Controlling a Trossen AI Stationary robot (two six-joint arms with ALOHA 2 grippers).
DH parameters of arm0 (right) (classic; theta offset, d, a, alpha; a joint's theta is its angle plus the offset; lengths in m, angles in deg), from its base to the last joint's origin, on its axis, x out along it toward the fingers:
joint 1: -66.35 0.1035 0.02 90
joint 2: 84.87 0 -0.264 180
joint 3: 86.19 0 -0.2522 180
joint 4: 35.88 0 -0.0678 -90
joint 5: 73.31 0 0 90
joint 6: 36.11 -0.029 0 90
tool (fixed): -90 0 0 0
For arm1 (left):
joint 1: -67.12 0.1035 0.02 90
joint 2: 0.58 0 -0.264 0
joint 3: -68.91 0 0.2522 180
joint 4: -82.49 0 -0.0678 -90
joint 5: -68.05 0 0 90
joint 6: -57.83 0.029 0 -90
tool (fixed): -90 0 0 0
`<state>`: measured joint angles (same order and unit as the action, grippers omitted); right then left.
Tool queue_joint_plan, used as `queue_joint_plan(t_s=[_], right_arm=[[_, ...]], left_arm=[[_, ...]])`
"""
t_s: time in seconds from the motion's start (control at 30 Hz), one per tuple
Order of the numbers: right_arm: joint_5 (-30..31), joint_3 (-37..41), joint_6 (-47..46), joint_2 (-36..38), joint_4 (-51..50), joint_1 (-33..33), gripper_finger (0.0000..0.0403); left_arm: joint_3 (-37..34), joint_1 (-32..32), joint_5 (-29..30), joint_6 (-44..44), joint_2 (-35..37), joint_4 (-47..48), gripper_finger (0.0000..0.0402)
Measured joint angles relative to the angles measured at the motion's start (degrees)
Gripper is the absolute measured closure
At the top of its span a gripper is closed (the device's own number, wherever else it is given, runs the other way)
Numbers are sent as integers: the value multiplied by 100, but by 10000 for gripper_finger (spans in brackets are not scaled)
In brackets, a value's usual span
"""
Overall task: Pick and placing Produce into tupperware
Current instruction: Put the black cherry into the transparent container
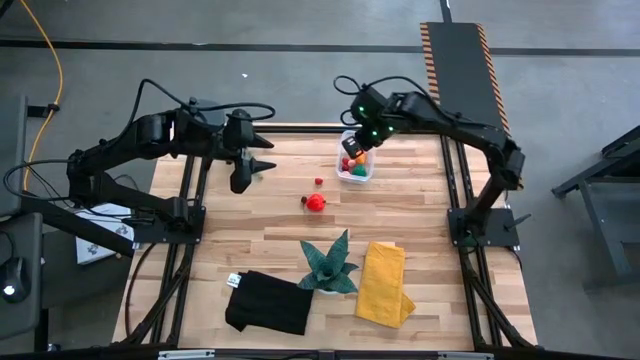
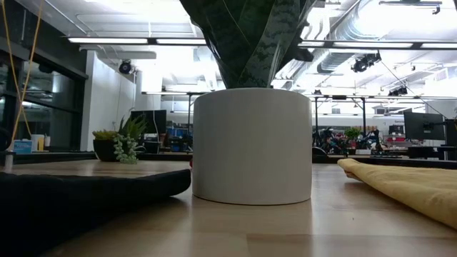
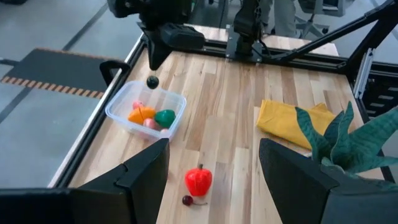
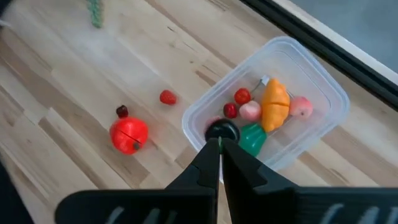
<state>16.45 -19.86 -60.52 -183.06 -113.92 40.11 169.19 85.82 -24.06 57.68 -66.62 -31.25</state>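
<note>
1. The right gripper [image 4: 220, 144] hangs over the clear tupperware [image 1: 366, 178] at the far side of the table, right of centre; its fingers are pressed together on a small dark round piece [image 4: 222, 131] of produce, held just above the tub's near-left corner. The left wrist view shows the same dark piece [image 3: 152, 81] at the fingertips, above the tub [image 3: 118, 117].

2. Inside the tupperware lie an orange piece [image 4: 275, 103], a green piece [image 4: 252, 138], three pink pieces [image 4: 301, 107] and two small red ones [image 4: 242, 96] — all loose on the tub's floor.

3. Outside the tub, on the bare wood to its near left, lie a red pepper-like piece [image 1: 315, 202], a tiny red berry [image 1: 319, 182] and, beside the pepper, a small dark cherry-like piece [image 4: 122, 111].

4. The left gripper [image 1: 258, 166] waits above the far left part of the table, well apart from the tub — its fingers stand apart with nothing between them.

5. At the near side of the table a teal spiky-leaved plant [image 1: 330, 262] stands in a white pot [image 2: 251, 146], between a folded black cloth [image 1: 268, 302] on its left and a folded yellow cloth [image 1: 384, 284] on its right.

6. The low view also shows a small leafy green potted plant [image 2: 120, 145] far behind the black cloth.
</note>
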Motion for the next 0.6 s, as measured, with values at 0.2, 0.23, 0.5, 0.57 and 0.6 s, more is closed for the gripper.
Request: queue_joint_plan(t_s=[0.2,0.23,0.5,0.57,0.6], right_arm=[[-227,-143,126,-244,-245,-249,403],[-231,-143,132,-248,-267,-298,403],[-443,-147,110,-443,-330,-598,403],[-442,-147,114,-519,-306,-617,403],[-442,-147,123,-562,-299,-617,403]], left_arm=[[0,0,-46,-28,0,253,163],[0,0,-46,-30,0,288,163],[0,0,-197,-32,-2,386,163],[0,0,-197,-32,-2,386,163],[0,0,-197,-32,-2,386,163]])
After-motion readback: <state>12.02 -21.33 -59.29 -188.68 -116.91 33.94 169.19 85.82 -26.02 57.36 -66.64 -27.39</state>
